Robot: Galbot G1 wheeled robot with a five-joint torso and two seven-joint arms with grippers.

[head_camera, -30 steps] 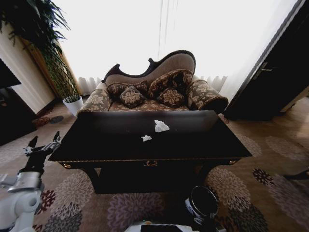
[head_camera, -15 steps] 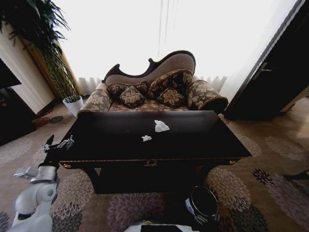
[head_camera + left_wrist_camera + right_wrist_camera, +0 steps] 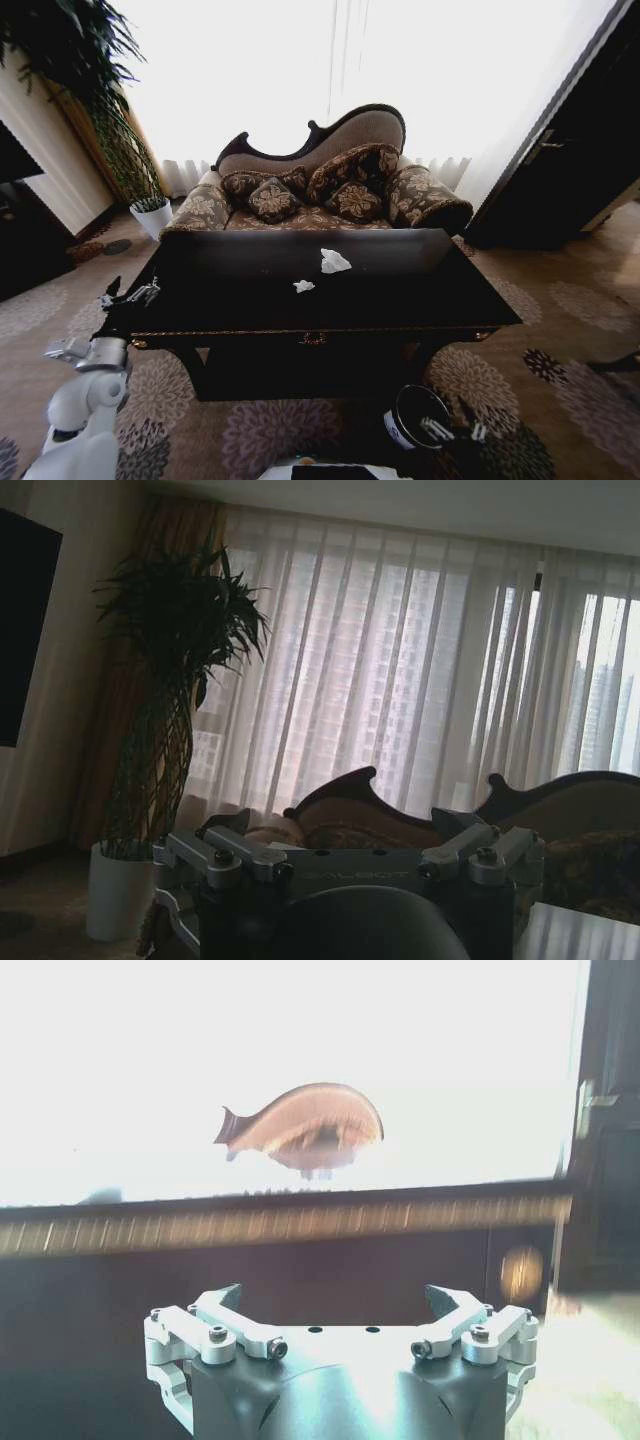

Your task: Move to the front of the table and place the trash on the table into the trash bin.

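Observation:
Two crumpled white paper wads, the trash, lie on the black table [image 3: 420,300]: a bigger one [image 3: 333,261] near the back and a smaller one [image 3: 303,286] just in front of it. The round black trash bin [image 3: 418,413] stands on the carpet below the table's front right. My left gripper [image 3: 130,293] is open at the table's left front corner, well left of the wads; in its wrist view [image 3: 345,832] it is raised toward the sofa. My right gripper [image 3: 452,432] hangs low beside the bin, and the right wrist view [image 3: 335,1300] shows it open, facing the table's front edge [image 3: 280,1222].
A patterned sofa [image 3: 320,190] with cushions stands right behind the table. At the back left a tall plant [image 3: 90,90] stands in a white pot [image 3: 152,215], which shows in the left wrist view [image 3: 110,892]. A dark cabinet stands at the left and a dark door at the right. Flowered carpet surrounds the table.
My left arm has swung in toward the table's left front corner. My right gripper has come into the head view beside the bin. The wads have not moved.

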